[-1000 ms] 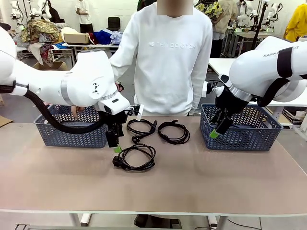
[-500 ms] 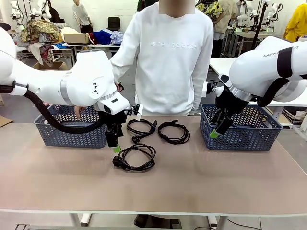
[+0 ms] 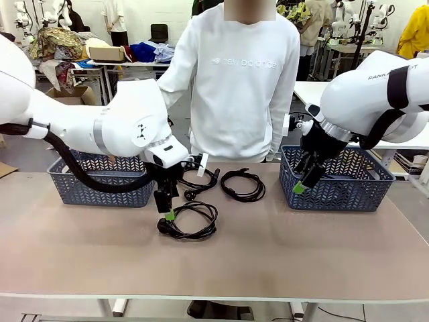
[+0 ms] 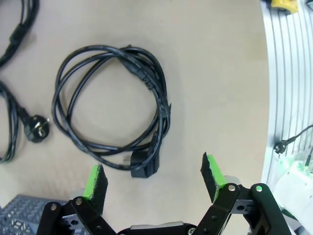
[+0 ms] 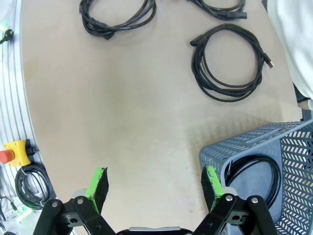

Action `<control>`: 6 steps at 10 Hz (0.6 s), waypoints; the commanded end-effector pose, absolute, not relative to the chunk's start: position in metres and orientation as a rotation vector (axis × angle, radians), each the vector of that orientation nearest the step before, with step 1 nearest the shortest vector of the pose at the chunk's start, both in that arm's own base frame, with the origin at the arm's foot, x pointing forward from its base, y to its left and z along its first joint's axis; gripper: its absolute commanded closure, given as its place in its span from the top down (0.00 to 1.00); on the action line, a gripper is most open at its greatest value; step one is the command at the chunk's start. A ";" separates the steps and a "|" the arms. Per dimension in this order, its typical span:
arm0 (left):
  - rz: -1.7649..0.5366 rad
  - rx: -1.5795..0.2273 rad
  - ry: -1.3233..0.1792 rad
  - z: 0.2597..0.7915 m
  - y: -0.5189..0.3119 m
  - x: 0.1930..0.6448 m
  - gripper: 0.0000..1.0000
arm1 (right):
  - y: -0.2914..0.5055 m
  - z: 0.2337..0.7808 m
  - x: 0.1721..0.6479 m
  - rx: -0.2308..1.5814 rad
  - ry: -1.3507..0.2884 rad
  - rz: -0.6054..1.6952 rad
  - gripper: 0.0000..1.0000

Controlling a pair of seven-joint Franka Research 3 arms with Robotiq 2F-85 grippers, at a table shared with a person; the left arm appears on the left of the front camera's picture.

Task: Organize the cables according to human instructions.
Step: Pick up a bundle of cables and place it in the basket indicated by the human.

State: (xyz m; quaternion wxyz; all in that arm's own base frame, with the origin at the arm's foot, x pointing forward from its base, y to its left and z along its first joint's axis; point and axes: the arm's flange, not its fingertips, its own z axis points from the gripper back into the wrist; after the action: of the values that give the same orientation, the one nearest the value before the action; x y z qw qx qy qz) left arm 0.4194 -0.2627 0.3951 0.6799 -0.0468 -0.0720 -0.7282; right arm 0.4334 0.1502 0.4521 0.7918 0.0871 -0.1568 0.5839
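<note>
Three black cables lie coiled on the tan table: a near coil (image 3: 191,220), a middle coil (image 3: 198,180) and one to its right (image 3: 242,184). My left gripper (image 3: 169,211) hangs open just above the near coil's left edge. In the left wrist view that coil (image 4: 161,98) lies ahead of the open left gripper (image 4: 154,178), its plug (image 4: 145,166) between the green pads. My right gripper (image 3: 299,184) is open at the right basket's near-left corner. In the right wrist view the right gripper (image 5: 154,183) is over bare table, and a further cable (image 5: 266,164) lies in the basket (image 5: 254,142).
Two blue-grey lattice baskets stand at the table's far side, the left basket (image 3: 100,181) and the right basket (image 3: 342,181). A person in a white sweatshirt (image 3: 234,80) stands behind the table's middle. The right wrist view shows the table's edge and a yellow emergency stop box (image 5: 10,149).
My left gripper has moved right and down, from beside the left basket to just above the near coil. The right arm and the cables have not moved.
</note>
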 end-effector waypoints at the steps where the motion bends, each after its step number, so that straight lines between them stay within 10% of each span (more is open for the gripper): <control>1: -1.650 -0.087 -0.152 0.377 -0.271 0.414 1.00 | 0.151 0.454 0.434 0.175 -0.334 1.245 1.00; 6: -1.703 -0.099 -0.098 0.342 -0.294 0.401 1.00 | 0.151 0.454 0.434 0.175 -0.334 1.245 1.00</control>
State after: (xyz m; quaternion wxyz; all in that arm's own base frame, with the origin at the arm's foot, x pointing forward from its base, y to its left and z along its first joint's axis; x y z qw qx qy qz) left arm 0.4004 -0.2961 0.3460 0.6547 -0.0591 -0.0421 -0.7524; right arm 0.4334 0.1502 0.4521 0.7918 0.0871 -0.1568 0.5839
